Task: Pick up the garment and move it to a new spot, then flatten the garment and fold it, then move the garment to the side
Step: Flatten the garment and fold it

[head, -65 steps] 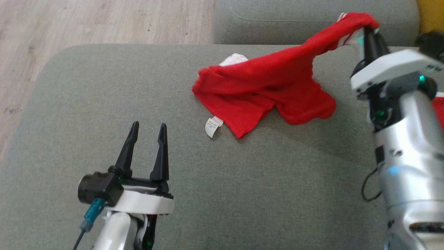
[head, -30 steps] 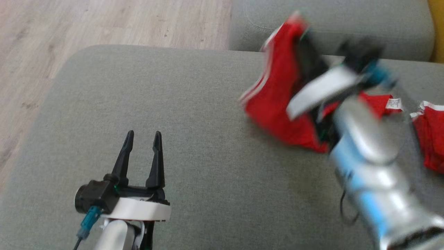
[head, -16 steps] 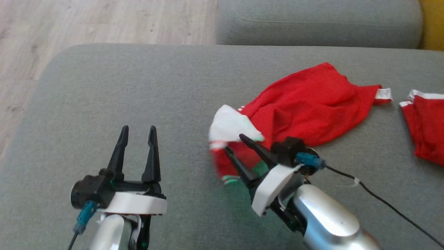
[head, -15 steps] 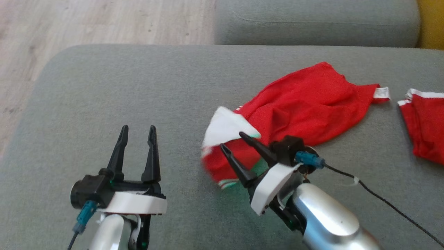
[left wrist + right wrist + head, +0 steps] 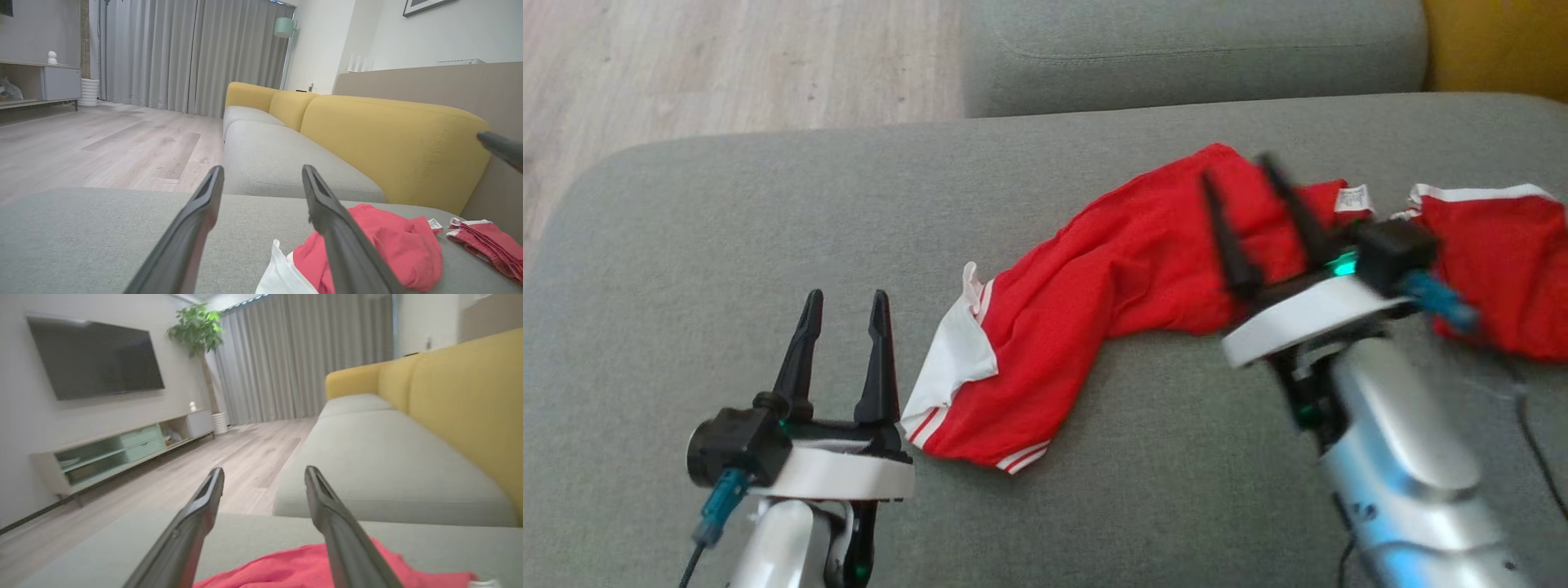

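I see both the left gripper (image 5: 843, 298) and right gripper (image 5: 1236, 171) parted, empty. My right wrist view alone shows a television (image 5: 96, 359); red garment (image 5: 1111, 286) lies between.

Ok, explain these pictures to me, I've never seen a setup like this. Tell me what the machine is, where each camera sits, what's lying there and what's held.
This is a wheeled robot with two arms, each ending in two long dark fingers. One picture looks down from its head; the other two look along each arm's own fingers from the wrist. In the head view, the left gripper is at lower left and the right gripper at right. Both sets of jaws are open and hold nothing. On the grey fabric sofa cushion lies a crumpled red garment with white trim. A second red garment with a white edge lies further right. The yellow sofa backrest stands behind.
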Controlling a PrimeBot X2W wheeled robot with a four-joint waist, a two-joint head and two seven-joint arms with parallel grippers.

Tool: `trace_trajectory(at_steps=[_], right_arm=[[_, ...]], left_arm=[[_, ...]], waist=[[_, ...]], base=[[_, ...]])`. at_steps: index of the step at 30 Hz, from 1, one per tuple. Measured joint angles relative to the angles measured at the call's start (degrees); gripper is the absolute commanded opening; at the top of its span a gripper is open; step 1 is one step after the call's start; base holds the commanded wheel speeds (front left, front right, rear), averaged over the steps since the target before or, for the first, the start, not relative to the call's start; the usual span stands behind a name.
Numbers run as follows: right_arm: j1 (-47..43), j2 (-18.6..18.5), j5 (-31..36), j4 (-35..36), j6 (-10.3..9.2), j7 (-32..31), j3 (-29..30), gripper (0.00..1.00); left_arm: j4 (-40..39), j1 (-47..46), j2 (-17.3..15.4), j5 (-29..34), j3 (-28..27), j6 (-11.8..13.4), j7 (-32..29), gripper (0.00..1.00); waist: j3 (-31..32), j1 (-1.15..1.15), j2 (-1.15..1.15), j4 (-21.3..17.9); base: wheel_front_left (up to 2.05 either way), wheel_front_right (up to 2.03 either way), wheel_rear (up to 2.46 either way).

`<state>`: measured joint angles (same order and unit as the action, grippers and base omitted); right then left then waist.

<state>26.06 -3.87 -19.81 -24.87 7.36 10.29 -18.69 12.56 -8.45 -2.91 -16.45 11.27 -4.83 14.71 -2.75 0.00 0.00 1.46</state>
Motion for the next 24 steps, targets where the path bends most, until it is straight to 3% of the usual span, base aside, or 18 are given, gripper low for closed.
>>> trace_trajectory(at_steps=[4, 9, 18, 21, 24], right_arm=[[-2.53, 0.00, 3.80, 3.23, 0.00, 2.02, 9.40, 1.00], [-11.32, 0.29, 6.67, 5.77, 0.00, 3.09, 16.86, 1.00], [-18.75, 0.99, 3.64, 9.58, 0.00, 3.92, 19.02, 1.00], [-18.22, 1.00, 3.64, 11.06, 0.00, 3.93, 18.75, 1.00], [-17.84, 1.03, 3.61, 11.58, 0.00, 3.93, 18.25, 1.00]], left_arm=[[-0.02, -0.01, 0.01, 0.40, 0.54, -0.24, 0.00, 1.00], [1.08, -0.61, 0.02, 0.40, 1.44, -0.30, 0.00, 1.00], [4.25, -2.37, -0.32, 0.43, 1.83, -0.56, -0.13, 1.00], [6.30, -4.36, -0.69, 1.22, 3.34, -0.81, -2.99, 1.00], [9.36, -7.73, -1.23, 1.69, 6.00, -1.25, -9.50, 1.00]], waist=[[-0.36, 0.00, 0.00, -0.96], [-1.39, 0.00, 0.00, -1.70], [-3.99, 0.00, 0.00, -3.51], [-4.95, 0.01, 0.00, -4.12], [-5.76, 0.01, 0.00, -4.88]], base=[[0.00, 0.00, 0.00], [0.00, 0.00, 0.00], [0.00, 0.00, 0.00], [0.00, 0.00, 0.00], [0.00, 0.00, 0.00]])
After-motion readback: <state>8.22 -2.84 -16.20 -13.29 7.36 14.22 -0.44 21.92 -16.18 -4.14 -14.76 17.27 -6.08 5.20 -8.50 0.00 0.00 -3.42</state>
